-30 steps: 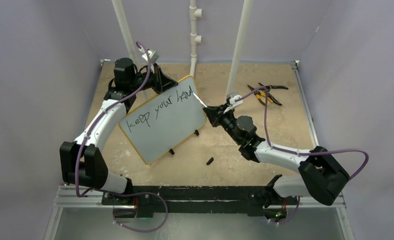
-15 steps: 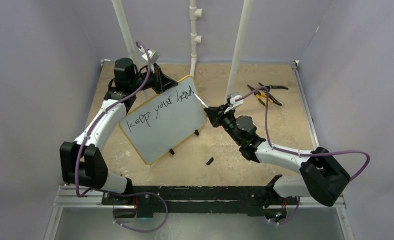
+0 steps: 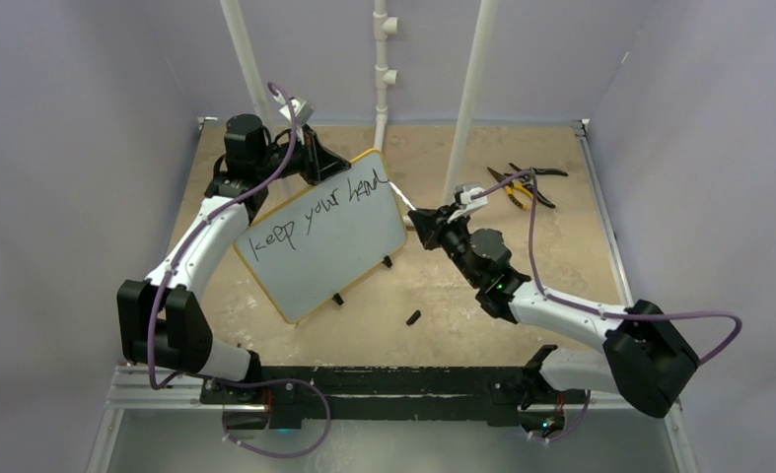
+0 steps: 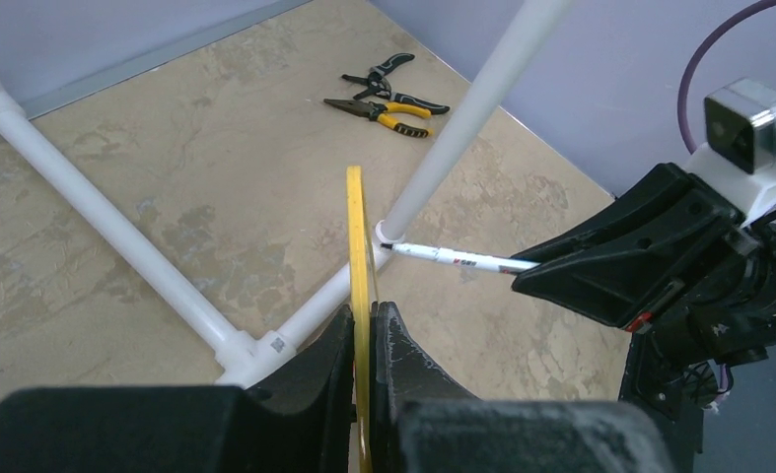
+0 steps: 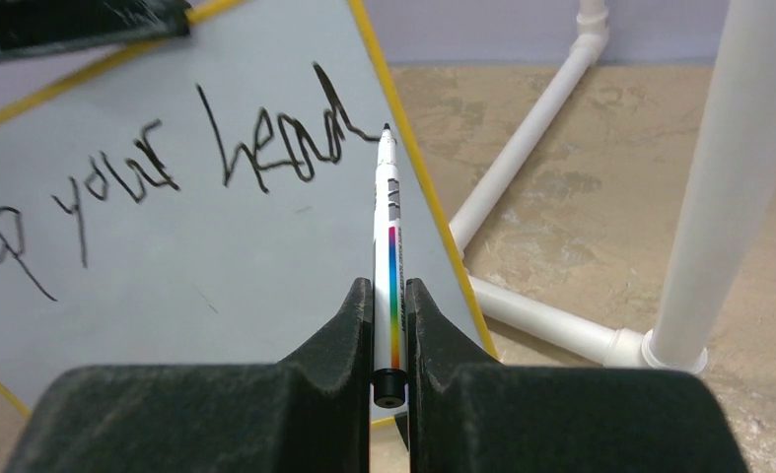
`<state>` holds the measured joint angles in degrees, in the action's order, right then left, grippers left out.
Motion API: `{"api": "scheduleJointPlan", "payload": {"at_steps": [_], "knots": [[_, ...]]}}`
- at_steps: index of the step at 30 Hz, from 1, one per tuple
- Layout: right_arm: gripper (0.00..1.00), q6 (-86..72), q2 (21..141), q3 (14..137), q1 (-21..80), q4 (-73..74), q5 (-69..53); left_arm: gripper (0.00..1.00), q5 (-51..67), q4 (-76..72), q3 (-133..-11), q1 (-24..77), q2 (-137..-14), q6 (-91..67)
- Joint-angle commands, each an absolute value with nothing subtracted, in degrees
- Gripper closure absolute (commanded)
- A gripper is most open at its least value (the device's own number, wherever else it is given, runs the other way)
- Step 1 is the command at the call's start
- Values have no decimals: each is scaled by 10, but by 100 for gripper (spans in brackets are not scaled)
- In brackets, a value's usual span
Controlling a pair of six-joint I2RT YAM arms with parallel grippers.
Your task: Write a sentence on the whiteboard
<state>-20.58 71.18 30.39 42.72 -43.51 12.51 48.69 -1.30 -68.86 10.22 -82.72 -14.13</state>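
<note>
On the sandy surface (image 3: pixel 561 266), toward its far left part, we see the whiteboard (image 3: pixel 334 258) standing tilted on small black feet. The left pincer (image 4: pixel 364 325) is clamped on the board's upper edge. From its own camera the board shows only edge-on, as a thin yellow strip between the jaws. The right pincer (image 5: pixel 390 296) grips a white marker (image 5: pixel 388 207) near its rear end. The sentence (image 3: pixel 315 212) reads "keep your head" in one slanted line, and the right wrist view cuts off its first word. The marker tip stands at the tail of "head", just beside the frame; whether it touches, we cannot tell. Pliers (image 3: pixel 522 187) lie at the far right. A small black piece (image 3: pixel 413 317) lies near the board's feet, too small for us to identify.
</note>
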Motion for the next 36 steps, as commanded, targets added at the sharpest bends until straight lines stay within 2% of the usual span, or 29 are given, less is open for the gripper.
{"api": "scheduleJointPlan", "payload": {"at_steps": [1, 9, 14, 19, 21, 29, 36], "knots": [[100, -204, 641, 298, 426, -444, 123, 100, 491, -51, -687, 107, -805, -146], [100, -180, 543, 276, 426, -425, 83, 98, 432, -43, -704, 106, -791, -162], [100, -183, 505, 254, 427, -407, 75, 67, 411, -15, -721, 106, -782, -160], [100, -191, 479, 241, 427, -396, 66, 46, 401, 41, -732, 106, -760, -138], [100, -192, 473, 240, 427, -394, 65, 41, 397, 74, -733, 106, -746, -118], [100, -194, 459, 236, 427, -397, 44, 35, 346, 224, -739, 102, -703, -63], [100, -177, 473, 236, 430, -404, -52, 34, 330, 256, -716, 89, -665, -61]]}}
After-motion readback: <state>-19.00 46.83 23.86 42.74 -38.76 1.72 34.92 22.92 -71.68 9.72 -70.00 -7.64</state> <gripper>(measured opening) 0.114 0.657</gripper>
